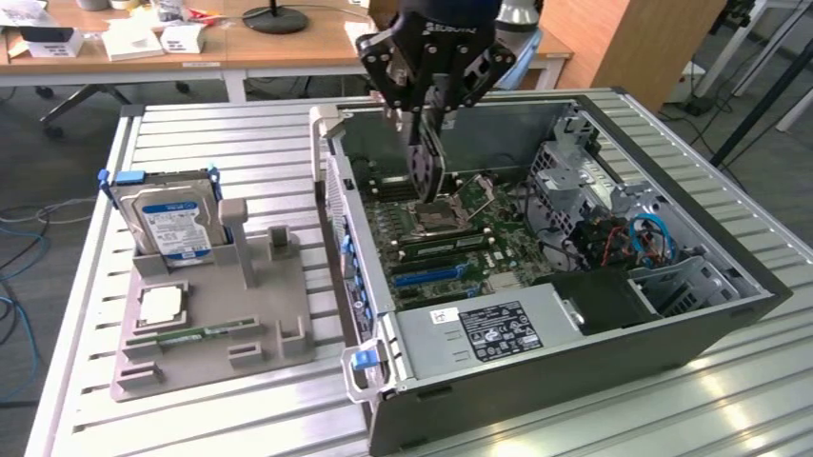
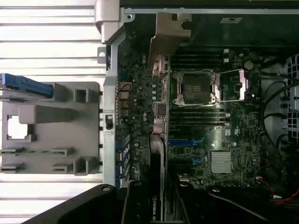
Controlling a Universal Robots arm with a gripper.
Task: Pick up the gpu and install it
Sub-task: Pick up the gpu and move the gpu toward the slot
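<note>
**GPU held over the open case**

On the worktop, a grey holder carries the hard drive (standing upright). Beyond it, inside the computer case, the gpu hangs edge-down over the motherboard. The fingers of the gripper are clamped on its upper edge.

A lab-like workroom: a slatted metal bench carries an open computer case, wooden desks stand far behind, cables trail on the floor.
</note>
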